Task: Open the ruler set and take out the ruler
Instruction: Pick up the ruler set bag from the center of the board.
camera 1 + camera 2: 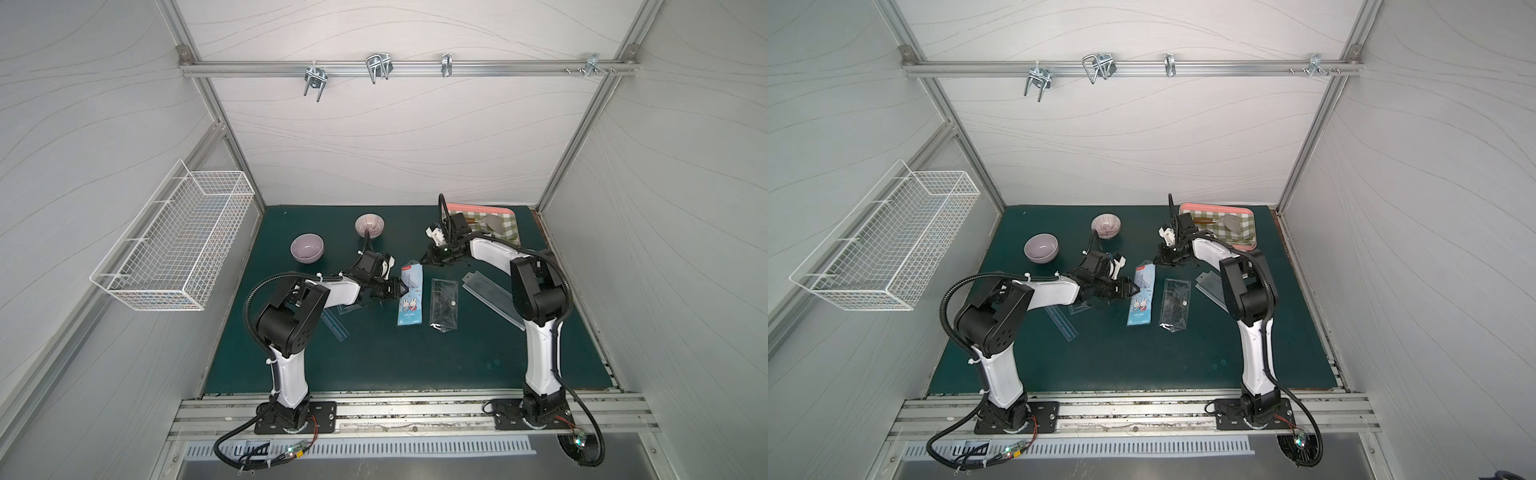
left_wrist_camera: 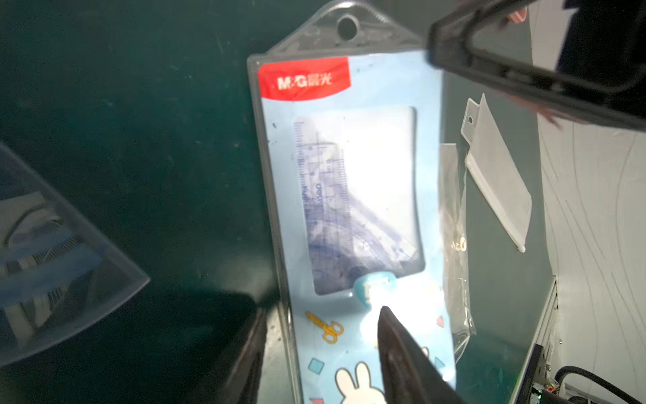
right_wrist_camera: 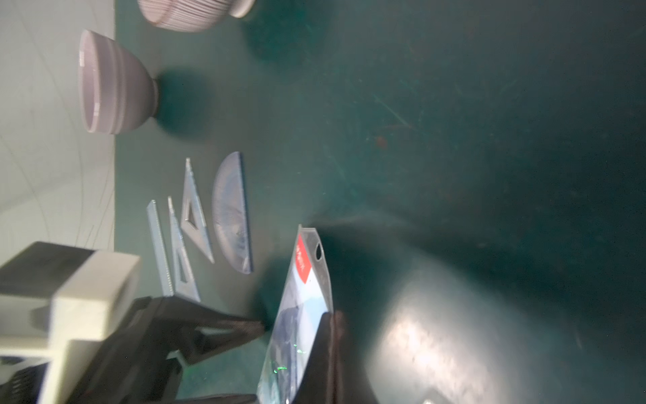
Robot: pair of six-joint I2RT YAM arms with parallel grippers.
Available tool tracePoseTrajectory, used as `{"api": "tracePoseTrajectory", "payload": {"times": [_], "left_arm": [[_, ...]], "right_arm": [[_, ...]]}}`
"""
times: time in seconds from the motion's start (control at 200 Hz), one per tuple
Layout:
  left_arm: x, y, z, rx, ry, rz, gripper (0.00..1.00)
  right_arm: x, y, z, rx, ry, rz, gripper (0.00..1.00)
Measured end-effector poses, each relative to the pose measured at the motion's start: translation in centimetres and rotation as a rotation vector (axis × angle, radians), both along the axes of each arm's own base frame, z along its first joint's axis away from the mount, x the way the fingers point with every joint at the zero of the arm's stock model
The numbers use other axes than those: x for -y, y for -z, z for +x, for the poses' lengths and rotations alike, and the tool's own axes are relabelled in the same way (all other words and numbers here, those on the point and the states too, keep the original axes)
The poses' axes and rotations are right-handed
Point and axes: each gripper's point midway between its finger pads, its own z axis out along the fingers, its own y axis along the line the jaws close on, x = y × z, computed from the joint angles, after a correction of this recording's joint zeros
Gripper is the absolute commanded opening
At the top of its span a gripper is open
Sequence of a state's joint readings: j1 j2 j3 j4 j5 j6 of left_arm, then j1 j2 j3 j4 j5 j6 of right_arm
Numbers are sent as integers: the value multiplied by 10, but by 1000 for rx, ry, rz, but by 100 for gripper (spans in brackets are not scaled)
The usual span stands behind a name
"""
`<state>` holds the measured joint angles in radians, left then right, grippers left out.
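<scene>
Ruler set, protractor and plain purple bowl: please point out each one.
Ruler set (image 1: 411, 306): in a top view, on the rabbit print.
Protractor (image 3: 232, 213): right wrist view, on its flat middle.
Plain purple bowl (image 1: 306, 248): in a top view, on its inner bottom.

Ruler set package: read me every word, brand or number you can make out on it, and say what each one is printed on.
"M&G 晨光": white letters on the red label at the hang-hole end of the ruler set package.
"deli": faint, so probably, on the clear ruler behind the package window.
Ruler scale numbers and the small print below the rabbit drawings: too small or blurred to read.
</scene>
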<state>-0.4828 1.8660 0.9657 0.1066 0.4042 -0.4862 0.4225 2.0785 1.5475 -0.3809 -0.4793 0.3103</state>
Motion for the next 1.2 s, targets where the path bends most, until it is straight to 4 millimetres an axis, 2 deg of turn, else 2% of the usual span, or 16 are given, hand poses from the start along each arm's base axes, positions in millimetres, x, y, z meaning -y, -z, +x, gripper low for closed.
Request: {"api": "tracePoseTrajectory", "payload": {"times": [0.18, 0.285, 0.315, 0.49, 0.61, 0.815, 1.055, 1.2], "left_arm": [[-14, -11, -9, 24, -19, 46, 80], [-18, -31, -13, 71, -19, 41, 91], [-19, -38, -14, 88, -19, 38, 99], [-9, -82, -19, 211, 16, 8, 100], [1, -96, -26, 267, 57, -4, 100], [9, -89, -37, 285, 96, 23, 100], [15, -84, -44, 331, 117, 107, 100], [14, -83, -42, 359, 93, 159, 100]], "right_arm": [[-1, -50, -8, 93, -3, 19, 0], [-5, -74, -14, 146, -7, 27, 0], [-6, -79, -16, 157, -8, 26, 0], [-17, -85, -30, 174, -11, 17, 0], [-26, -79, -37, 165, -14, 10, 0], [-41, -85, -46, 179, -7, 13, 0], [-54, -127, -55, 277, 13, 58, 0], [-59, -141, -59, 332, 34, 54, 0]]}}
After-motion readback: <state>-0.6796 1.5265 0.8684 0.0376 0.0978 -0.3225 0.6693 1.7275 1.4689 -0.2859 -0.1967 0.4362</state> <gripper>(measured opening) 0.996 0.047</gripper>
